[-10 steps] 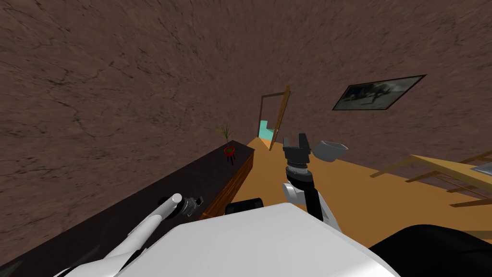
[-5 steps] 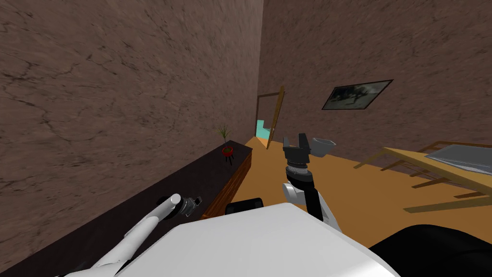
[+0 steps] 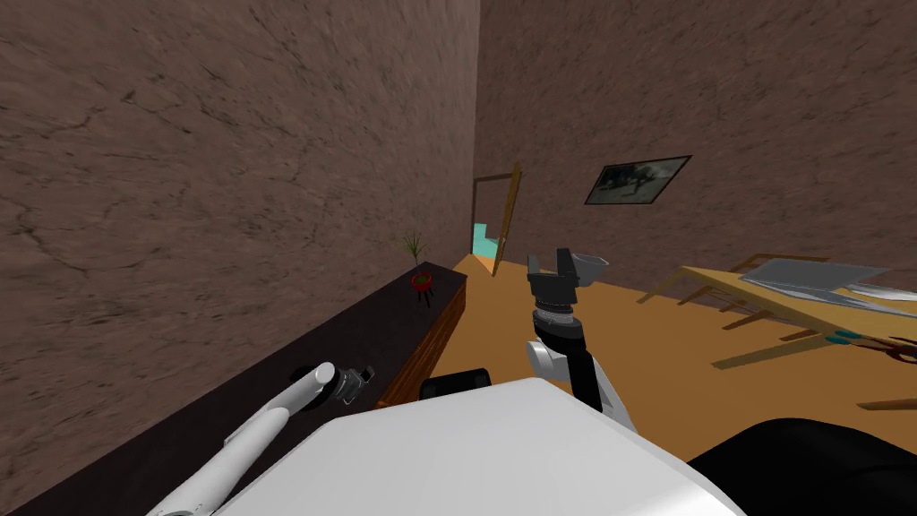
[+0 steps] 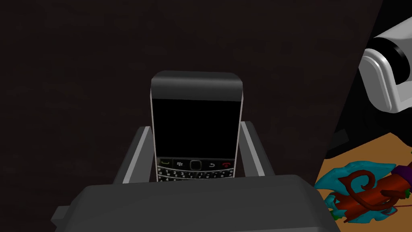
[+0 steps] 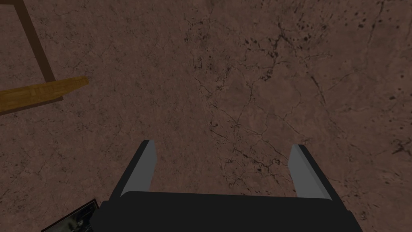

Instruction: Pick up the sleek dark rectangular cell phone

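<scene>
Left gripper point(image 4: 196, 128): fingers clamped on the long sides of the cell phone point(image 4: 196, 117). Phone has a dark screen, keypad end toward the gripper body, with a dark surface behind it. In head view this arm sits lower centre-left, over the dark counter point(image 3: 269, 367). Can't tell if the phone touches the counter. Right gripper point(image 3: 552, 265) is at mid-frame, fingers point(image 5: 145, 161) spread wide, holding nothing.

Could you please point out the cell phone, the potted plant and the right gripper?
cell phone point(image 4: 196, 125): left wrist view, black screen.
potted plant point(image 3: 422, 280): head view, red pot.
right gripper point(image 5: 222, 143): right wrist view, between fingertips.
</scene>
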Available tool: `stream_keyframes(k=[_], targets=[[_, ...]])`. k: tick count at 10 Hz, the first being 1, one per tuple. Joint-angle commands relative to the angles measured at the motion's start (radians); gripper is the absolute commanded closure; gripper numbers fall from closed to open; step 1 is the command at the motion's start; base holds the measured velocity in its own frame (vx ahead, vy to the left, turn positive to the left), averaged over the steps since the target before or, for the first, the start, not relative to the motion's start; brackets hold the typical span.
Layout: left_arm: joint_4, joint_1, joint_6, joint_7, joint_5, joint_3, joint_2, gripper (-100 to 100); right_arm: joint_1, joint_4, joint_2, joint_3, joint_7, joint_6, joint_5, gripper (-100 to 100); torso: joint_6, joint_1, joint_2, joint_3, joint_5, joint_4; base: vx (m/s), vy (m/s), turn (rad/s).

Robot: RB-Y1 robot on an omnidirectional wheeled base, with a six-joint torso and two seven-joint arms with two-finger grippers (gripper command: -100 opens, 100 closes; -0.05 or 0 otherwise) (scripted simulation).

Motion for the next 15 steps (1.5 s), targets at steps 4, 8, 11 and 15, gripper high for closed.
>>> stream_keyframes(k=[4,8,11,15], targets=[[-0.089,0.045,-0.02,0.122,0.014,-0.059,0.038,100,0.0,0.0,0.0,0.0,0.0,0.0,0.0,0,-0.001,-0.001,0.0,0.0,0.0,0.0,-0.042,0.032,-0.109],[-0.171,0.087,-0.039,0.231,0.029,-0.115,0.074,100,0.0,0.0,0.0,0.0,0.0,0.0,0.0,0,0.0,0.0,0.001,0.0,0.0,0.0,-0.051,0.031,-0.123],[-0.211,0.107,-0.049,0.316,0.036,-0.142,0.092,100,0.0,0.0,0.0,0.0,0.0,0.0,0.0,0,0.001,0.0,0.002,0.001,0.0,0.0,-0.058,0.03,-0.125],[-0.246,0.124,-0.057,0.369,0.042,-0.166,0.107,100,0.0,0.0,0.0,0.0,0.0,0.0,0.0,0,0.0,-0.001,0.0,0.0,0.0,0.0,-0.032,0.012,-0.066]])
